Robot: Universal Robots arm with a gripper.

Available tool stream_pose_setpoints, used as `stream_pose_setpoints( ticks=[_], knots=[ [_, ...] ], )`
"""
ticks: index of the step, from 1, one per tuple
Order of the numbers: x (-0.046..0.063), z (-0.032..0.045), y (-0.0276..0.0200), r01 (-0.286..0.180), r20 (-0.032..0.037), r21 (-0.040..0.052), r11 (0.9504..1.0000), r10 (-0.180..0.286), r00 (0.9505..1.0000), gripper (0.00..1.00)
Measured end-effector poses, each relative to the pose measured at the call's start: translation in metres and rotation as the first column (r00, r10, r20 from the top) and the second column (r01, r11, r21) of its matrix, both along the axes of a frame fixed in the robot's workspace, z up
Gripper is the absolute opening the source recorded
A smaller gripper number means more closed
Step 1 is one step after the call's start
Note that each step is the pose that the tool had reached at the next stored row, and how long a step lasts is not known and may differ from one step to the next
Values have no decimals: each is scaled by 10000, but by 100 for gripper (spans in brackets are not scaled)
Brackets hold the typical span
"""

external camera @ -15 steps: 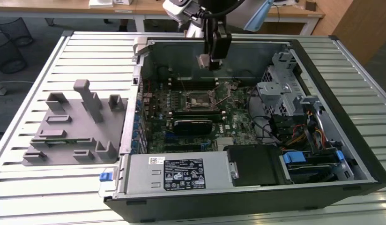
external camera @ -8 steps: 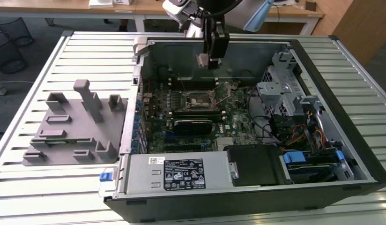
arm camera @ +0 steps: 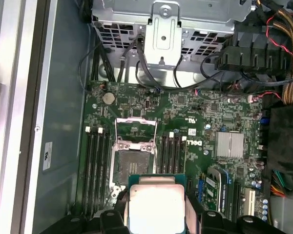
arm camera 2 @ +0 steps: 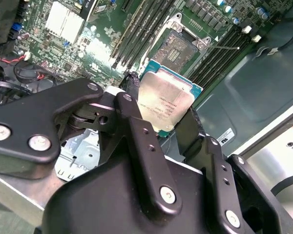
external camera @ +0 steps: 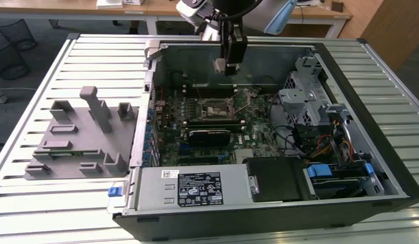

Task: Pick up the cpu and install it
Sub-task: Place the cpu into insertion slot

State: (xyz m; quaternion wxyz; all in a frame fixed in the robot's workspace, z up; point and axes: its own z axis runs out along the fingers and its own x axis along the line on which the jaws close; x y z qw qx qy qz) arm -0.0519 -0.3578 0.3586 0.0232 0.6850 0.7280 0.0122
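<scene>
Found the gripper (external camera: 225, 66) hanging over the far part of the open computer case (external camera: 277, 223), with the arm above it cut off by the picture edge. Could make out the cpu (external camera: 219, 65) in the exterior view as no more than a small pale patch at the fingertips; could not judge its top face there.

In the first wrist view, found the cpu (arm camera: 156, 207) cut off along one edge by the picture border and covering part of the socket (arm camera: 134, 156). In the second wrist view, found one corner of the cpu (arm camera 2: 163, 105) hidden behind the gripper (arm camera 2: 163, 109) body.

Confirmed in both wrist views a firm clamp by the gripper (arm camera: 157, 217), with black fingers (arm camera 2: 136, 131) pressed on two opposite edges of the chip.

Recorded the chip as flat and square, with a shiny silver-grey metal lid, faint markings on it, and a thin blue-green rim. Held in the air above the motherboard (arm camera: 205, 112), apart from the socket (arm camera 2: 178, 48). Saw the socket's metal plate swung open and memory slots (arm camera: 95, 161) on either side.

Located the socket (external camera: 217, 108) near the middle of the case. Noted a grey plastic tray (external camera: 67, 152) on the slatted table (external camera: 47, 203) at the exterior view's left of the case, well apart from the gripper.
</scene>
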Motion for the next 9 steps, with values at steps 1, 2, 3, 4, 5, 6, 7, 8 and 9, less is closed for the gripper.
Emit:
stream_pose_setpoints(
  ticks=[1,2,3,4,5,6,7,8,9],
  knots=[
    [0,-5,2,2,0,-1,10000,-2,10000,54],
    [0,-10,3,5,-1,-2,10000,-5,10000,54],
    [0,-14,4,7,-1,-1,10000,-7,10000,54],
    [0,-16,4,11,-2,-3,10000,-11,10000,54],
    [0,-18,4,14,-2,-3,10000,-14,10000,54],
    [0,-19,4,16,-2,-4,10000,-16,10000,54],
    [0,-22,4,18,-2,-2,10000,-18,10000,54],
    [0,-24,5,19,-2,-2,10000,-19,10000,54],
    [0,-27,5,20,-1,-2,10000,-20,10000,54]
  ],
)
